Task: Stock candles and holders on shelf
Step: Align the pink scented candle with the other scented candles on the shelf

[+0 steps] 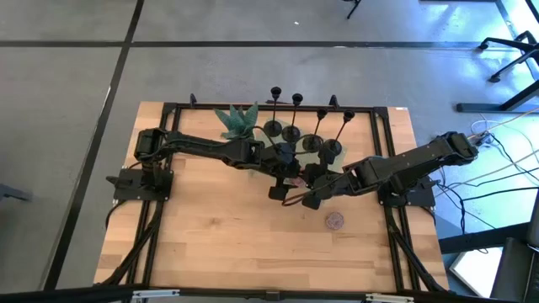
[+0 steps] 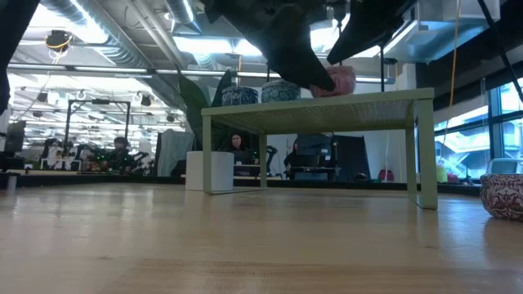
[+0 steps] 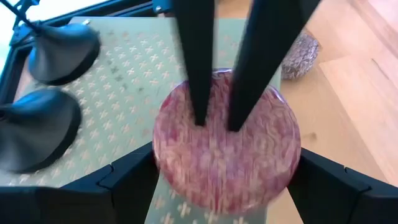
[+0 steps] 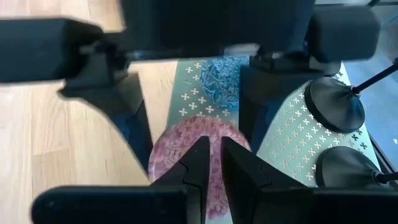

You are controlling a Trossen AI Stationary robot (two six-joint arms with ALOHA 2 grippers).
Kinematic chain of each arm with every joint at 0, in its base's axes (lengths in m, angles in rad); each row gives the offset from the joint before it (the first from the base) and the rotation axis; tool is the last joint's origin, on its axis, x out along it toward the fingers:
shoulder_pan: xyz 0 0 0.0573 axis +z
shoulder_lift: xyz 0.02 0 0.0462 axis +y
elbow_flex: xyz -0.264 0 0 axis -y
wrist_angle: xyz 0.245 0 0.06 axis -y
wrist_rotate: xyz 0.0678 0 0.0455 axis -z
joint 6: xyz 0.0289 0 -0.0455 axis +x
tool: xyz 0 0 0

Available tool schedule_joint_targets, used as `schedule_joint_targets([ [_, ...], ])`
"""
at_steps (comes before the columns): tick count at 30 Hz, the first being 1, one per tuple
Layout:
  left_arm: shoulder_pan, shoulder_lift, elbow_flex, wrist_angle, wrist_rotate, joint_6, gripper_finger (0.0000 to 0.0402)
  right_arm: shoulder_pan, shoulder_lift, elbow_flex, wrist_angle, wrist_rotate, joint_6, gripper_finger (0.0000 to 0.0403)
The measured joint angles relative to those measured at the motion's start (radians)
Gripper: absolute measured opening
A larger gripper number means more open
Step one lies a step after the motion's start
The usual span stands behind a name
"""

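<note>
A pink-red speckled candle (image 3: 227, 155) is at the top of the pale green perforated shelf (image 3: 124, 81), near its edge. My left gripper (image 3: 227, 186) is open around it, a finger on either side. My right gripper (image 4: 211, 142) is shut, its tips on the candle's top. Two bluish-grey candles (image 2: 239, 95) (image 2: 280, 90) sit on the shelf. Several black holders (image 1: 291, 133) stand on their disc bases at the shelf's far side. Another pink-red candle (image 1: 334, 220) lies on the wooden table. My left gripper is open around the pink candle's round side wall (image 3: 163, 171), one finger (image 3: 124, 180) on each opposite side. It comes slanting down from the table's left. The candle lies flat at the shelf top; whether it rests there or hangs just above, I cannot tell. My right gripper presses its shut fingertips (image 3: 200, 118) on the middle of the candle's flat top face (image 4: 186, 140). It comes slanting down from the table's right.
A green plant (image 1: 237, 120) stands at the shelf's far left end. The holders' stems (image 1: 296, 109) reach up behind both grippers. Bare wooden tabletop (image 1: 236, 236) lies toward the near edge.
</note>
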Motion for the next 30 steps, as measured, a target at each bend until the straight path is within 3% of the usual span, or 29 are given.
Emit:
schedule_joint_targets([
  [13, 0.000, 0.006, 0.000, 0.040, -0.028, 0.025, 0.0340, -0.004, 0.000, 0.000, -0.016, -0.001, -0.002, 0.0044],
  [18, 0.001, 0.005, 0.000, 0.041, -0.107, 0.044, 0.0341, -0.004, 0.000, 0.000, -0.037, -0.004, 0.002, 0.0044],
  [30, -0.002, 0.000, 0.000, 0.038, -0.133, 0.045, 0.0340, -0.003, 0.000, 0.000, -0.047, 0.006, -0.002, 0.0044],
])
